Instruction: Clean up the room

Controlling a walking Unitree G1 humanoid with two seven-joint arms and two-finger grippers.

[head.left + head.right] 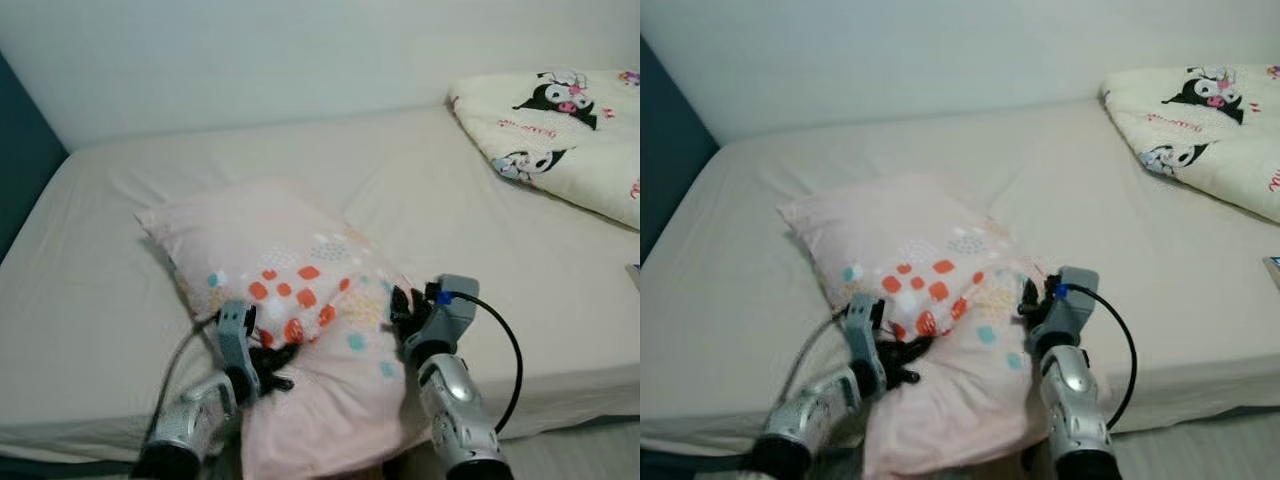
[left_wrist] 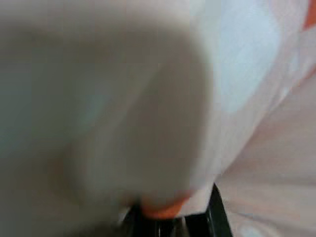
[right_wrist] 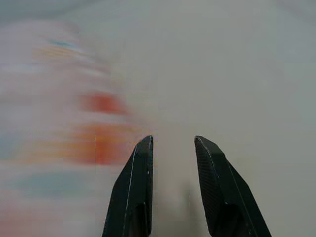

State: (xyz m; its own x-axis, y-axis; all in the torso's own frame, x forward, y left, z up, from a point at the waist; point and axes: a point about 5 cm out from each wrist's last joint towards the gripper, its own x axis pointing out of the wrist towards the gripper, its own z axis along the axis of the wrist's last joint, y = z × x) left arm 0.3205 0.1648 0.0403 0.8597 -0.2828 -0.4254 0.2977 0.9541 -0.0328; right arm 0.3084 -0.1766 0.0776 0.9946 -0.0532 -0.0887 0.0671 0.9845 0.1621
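A pale pink pillow with orange, teal and white spots lies askew on the beige bed, its near end hanging over the front edge. My left gripper is at the pillow's near left side, its fingers shut on the fabric. In the left wrist view the pillow cloth presses close against the camera. My right gripper sits at the pillow's right edge. In the right wrist view its fingers stand open over bare sheet, with the blurred pillow beside them.
A folded cream blanket with cartoon prints lies at the bed's back right corner. A dark teal panel borders the bed on the left, and a white wall runs behind it. Wide bare sheet lies behind and to the right of the pillow.
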